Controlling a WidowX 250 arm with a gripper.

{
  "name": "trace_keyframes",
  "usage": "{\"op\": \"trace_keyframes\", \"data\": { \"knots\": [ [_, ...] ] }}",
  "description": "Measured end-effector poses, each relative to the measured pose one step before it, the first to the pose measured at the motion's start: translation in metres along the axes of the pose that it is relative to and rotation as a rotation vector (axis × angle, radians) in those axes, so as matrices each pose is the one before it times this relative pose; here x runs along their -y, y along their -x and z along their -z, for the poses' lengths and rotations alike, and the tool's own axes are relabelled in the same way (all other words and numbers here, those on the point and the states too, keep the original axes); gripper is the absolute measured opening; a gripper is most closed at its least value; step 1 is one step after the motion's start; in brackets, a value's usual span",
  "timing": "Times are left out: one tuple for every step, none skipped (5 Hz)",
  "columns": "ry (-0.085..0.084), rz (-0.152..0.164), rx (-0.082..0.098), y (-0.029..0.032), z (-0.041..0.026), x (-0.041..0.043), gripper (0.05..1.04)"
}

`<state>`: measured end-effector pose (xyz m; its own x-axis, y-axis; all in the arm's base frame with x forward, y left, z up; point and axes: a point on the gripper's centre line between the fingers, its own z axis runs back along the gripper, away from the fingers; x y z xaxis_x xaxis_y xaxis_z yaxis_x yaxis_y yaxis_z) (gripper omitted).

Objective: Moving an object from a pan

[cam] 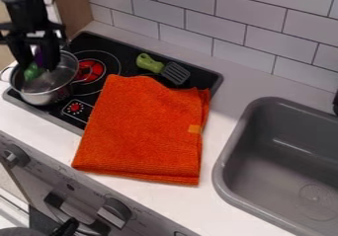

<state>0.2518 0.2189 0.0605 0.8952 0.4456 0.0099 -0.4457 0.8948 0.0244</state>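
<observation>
The claw (37, 63) hangs at the upper left of the view, pointing down into the metal pan (45, 98). Its jaws stand spread, one on each side of a gap. In that gap is a purple thing (40, 57), close along the inner side of the right-hand jaw; whether they touch, I cannot tell. A green thing (31, 72) lies lower, in the pan and near the tips; whether it and the purple are one piece is unclear too.

The pan sits beneath the claw on the black stove (132, 47), beside a red burner (91, 70). Farther right of the claw, a spatula (149, 63) with a green handle lies on the stove. Nearer the camera than the claw and to its right, a folded orange towel (142, 126) covers part of the stove and tabletop (231, 79). Well apart from the claw, at far right, is the grey sink (226, 158).
</observation>
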Motion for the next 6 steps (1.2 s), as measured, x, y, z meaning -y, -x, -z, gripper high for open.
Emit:
{"op": "trace_keyframes", "data": {
  "knots": [
    [0.0308, -0.0300, -0.0260, -0.00257, -0.01332, 0.00248, 0.573],
    [0.0604, -0.0632, 0.0247, -0.00437, -0.00069, 0.00941, 0.573],
    [0.0390, -0.1010, 0.0458, -0.00860, 0.00241, 0.02015, 0.573],
    [0.0256, -0.0906, 0.0200, -0.00172, 0.00327, 0.02430, 0.573],
    [-0.0073, -0.0587, 0.0007, 0.00046, -0.00220, 0.01598, 0.573],
    [-0.0098, -0.1240, 0.0168, 0.00030, 0.00584, 0.01809, 0.573]
  ]
}}
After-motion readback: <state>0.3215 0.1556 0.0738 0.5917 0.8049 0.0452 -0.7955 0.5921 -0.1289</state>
